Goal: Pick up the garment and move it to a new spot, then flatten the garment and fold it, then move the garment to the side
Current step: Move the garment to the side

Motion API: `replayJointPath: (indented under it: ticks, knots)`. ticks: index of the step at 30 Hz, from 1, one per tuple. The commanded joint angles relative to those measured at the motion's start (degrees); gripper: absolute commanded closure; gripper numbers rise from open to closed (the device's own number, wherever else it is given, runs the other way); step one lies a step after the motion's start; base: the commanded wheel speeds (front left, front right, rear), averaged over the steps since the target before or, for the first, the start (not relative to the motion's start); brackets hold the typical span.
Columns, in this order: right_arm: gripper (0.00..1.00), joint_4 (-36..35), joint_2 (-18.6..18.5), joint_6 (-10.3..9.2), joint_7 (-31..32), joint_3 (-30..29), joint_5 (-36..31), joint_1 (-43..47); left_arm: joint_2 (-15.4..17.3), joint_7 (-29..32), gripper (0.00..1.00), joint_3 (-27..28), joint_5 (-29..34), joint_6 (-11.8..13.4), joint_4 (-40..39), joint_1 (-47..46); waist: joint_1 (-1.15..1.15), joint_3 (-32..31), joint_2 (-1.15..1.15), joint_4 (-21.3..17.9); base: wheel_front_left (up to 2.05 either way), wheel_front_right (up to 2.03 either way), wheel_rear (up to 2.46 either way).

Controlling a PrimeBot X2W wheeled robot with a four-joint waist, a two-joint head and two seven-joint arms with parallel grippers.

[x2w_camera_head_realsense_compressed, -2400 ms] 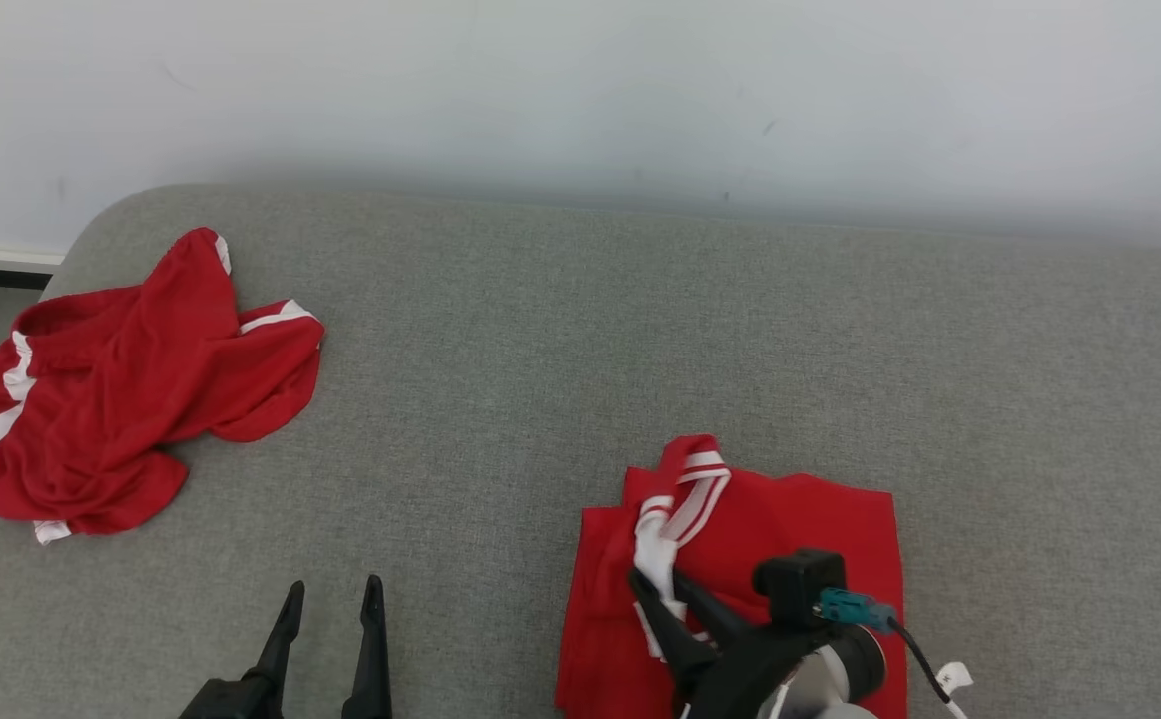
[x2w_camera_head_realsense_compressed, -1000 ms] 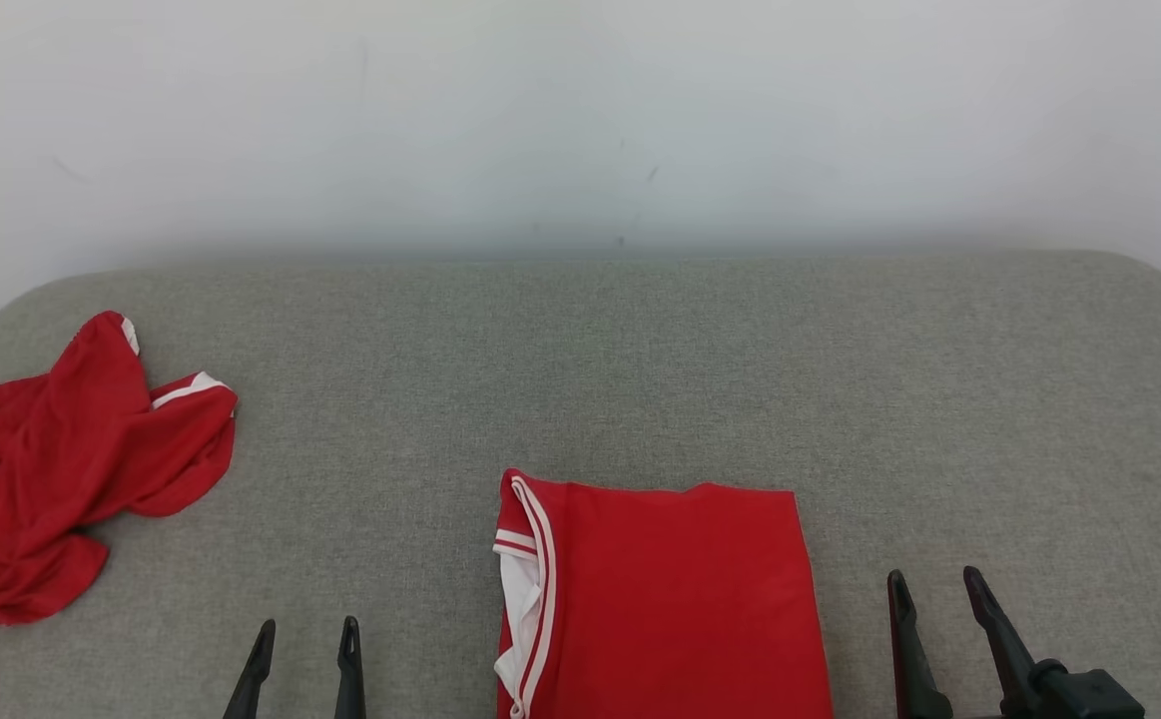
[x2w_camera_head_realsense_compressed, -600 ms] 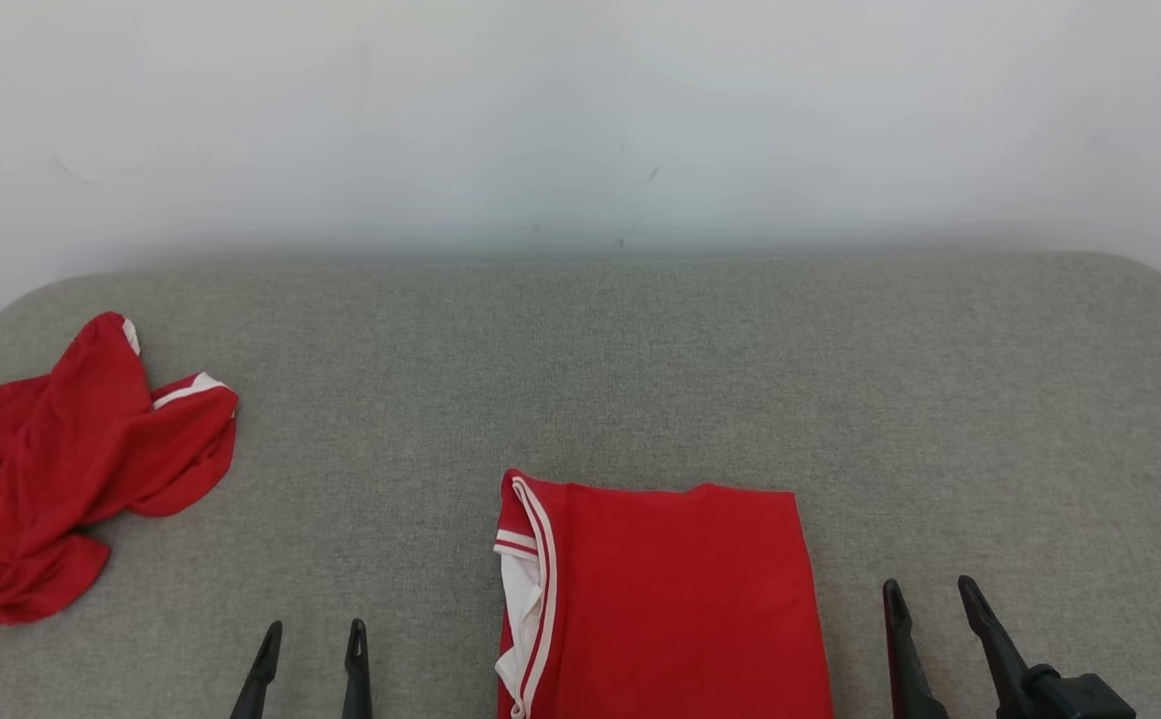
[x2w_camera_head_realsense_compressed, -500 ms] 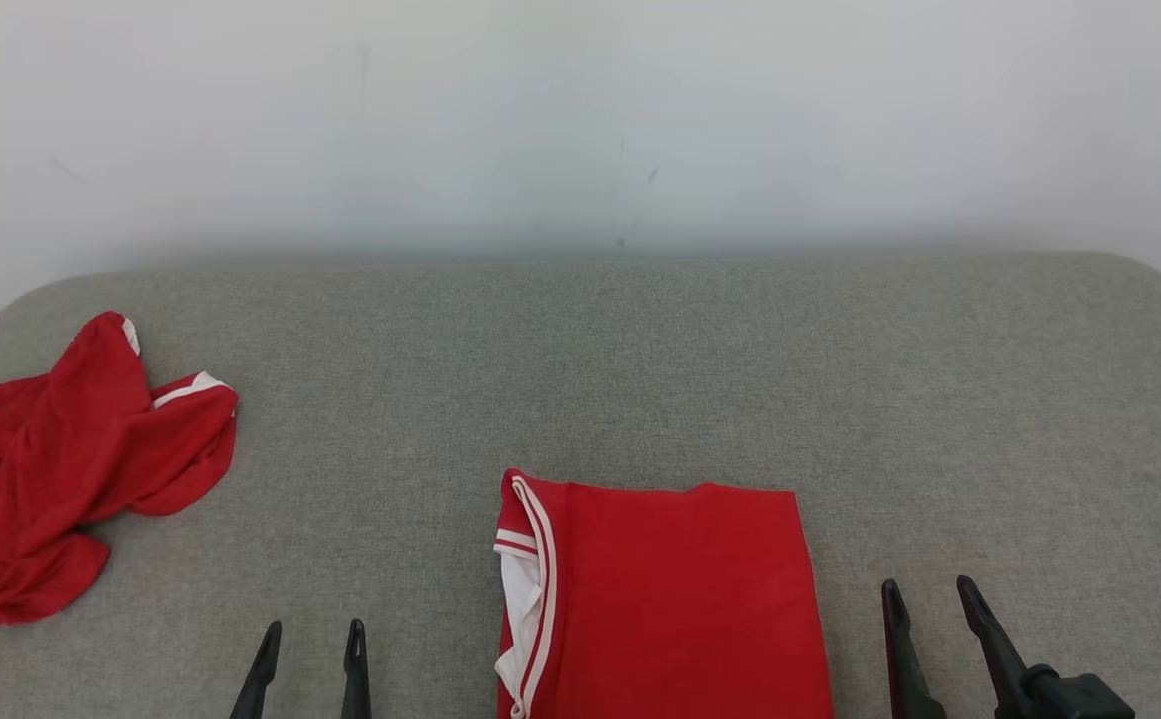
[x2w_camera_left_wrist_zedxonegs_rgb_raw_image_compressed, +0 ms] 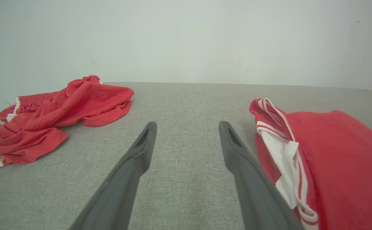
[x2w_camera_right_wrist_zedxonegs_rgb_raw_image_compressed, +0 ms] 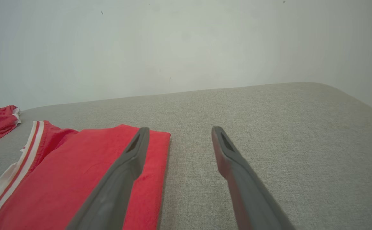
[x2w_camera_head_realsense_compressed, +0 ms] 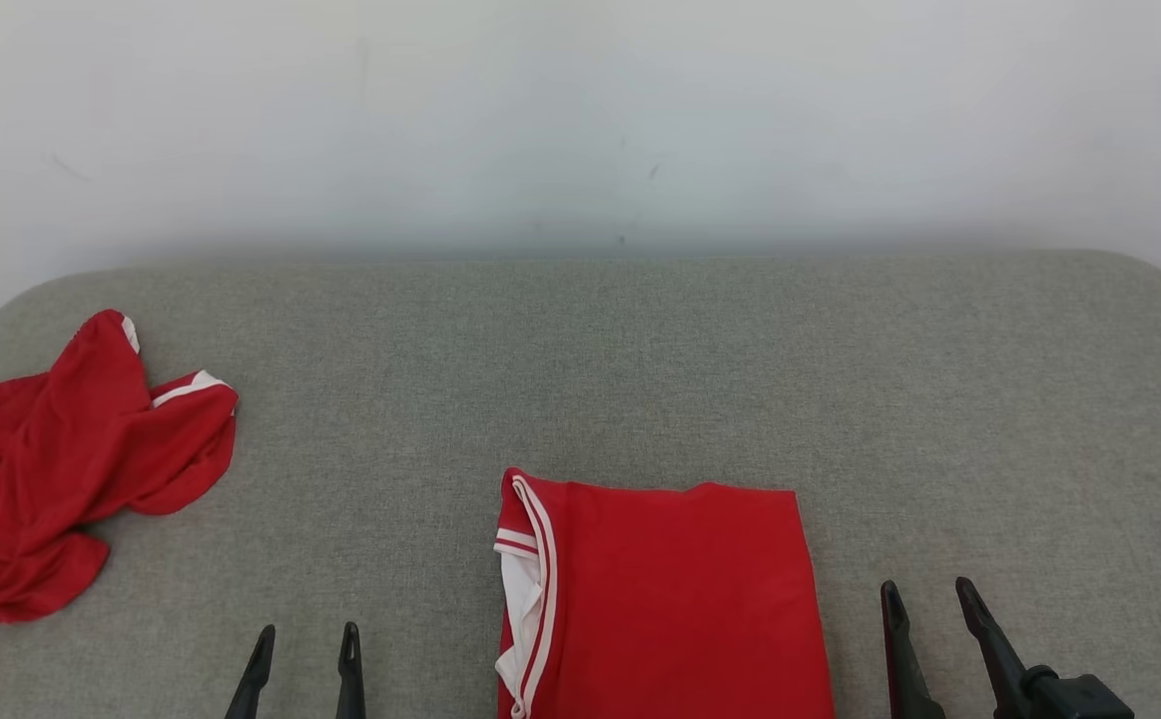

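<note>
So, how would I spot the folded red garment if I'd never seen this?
Start at the grey cushioned surface against the white wall. Near the middle of its front edge lies the folded red garment. Unlike the crumpled red heap at the left, it is a flat, neat rectangle with white-striped trim along its left edge.

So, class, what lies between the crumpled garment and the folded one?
Bare grey cushion separates the crumpled garment from the folded garment in the head view; the open left hand points into its near part.
</note>
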Motion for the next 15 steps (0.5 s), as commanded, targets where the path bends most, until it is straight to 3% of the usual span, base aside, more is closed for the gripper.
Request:
replayJointPath:
  ticks: [1,15]
  knots:
    - [0.00,0.1,0.2,-0.12,0.0,0.0,0.1,0.4,0.0,-0.2,0.00,0.1,0.4,-0.2,-0.2,0.2,0.00,0.1,0.00,0.1,0.00,0.00,0.00]
    - [0.00,5.9,0.2,-0.12,0.0,2.9,0.5,-4.1,0.0,-0.2,0.00,0.3,-0.1,-0.1,-0.2,-0.7,0.00,1.2,0.00,0.9,0.00,0.00,0.00]
